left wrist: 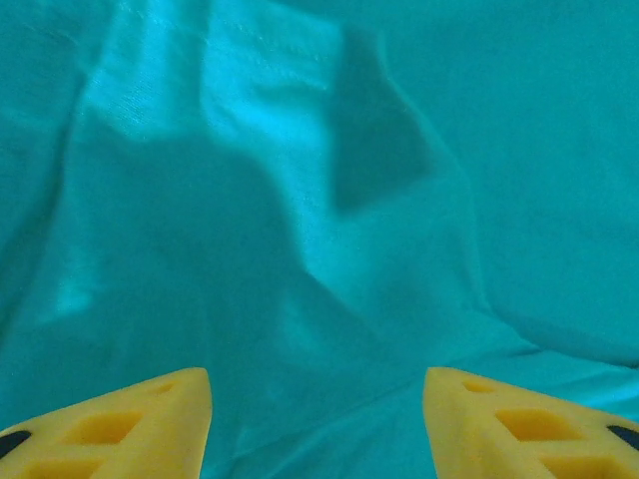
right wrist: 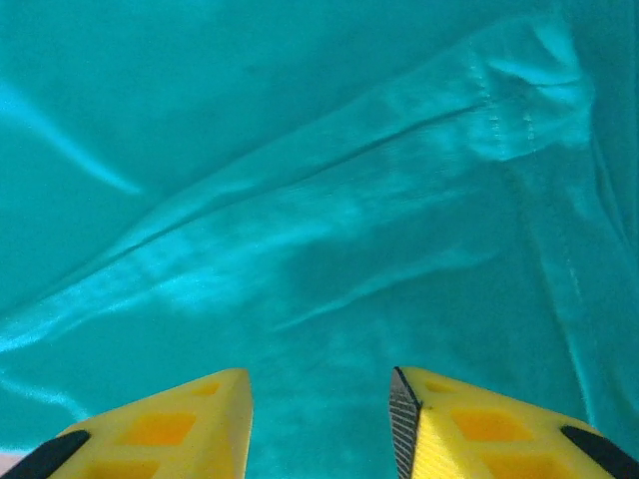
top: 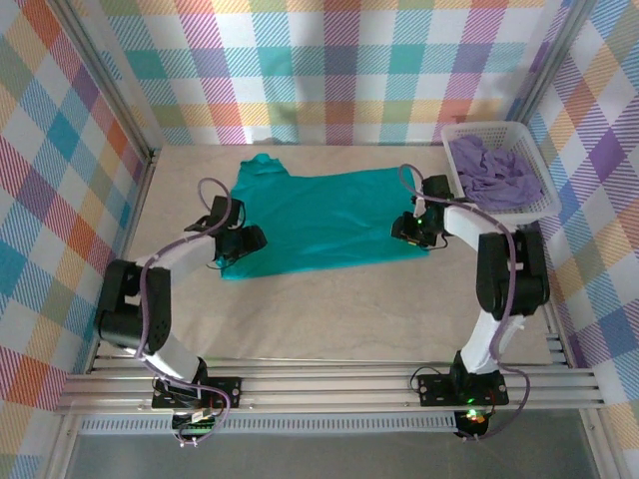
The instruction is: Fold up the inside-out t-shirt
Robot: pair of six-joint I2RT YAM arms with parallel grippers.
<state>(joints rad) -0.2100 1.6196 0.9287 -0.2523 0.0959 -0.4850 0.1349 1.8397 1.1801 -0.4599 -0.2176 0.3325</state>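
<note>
Both pincers open, empty: left pincer [left wrist: 318,377], right pincer [right wrist: 319,373] over t-shirt [top: 319,220]. Grip opposite edges level w/ each other, lift evenly, avoid bunching.

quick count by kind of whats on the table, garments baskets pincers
garments: 2 (teal t-shirt, lavender garment)
baskets: 1 (white basket, holding the lavender garment)
pincers: 2 (left pincer, right pincer, both open over the teal t-shirt)
total: 5
</note>
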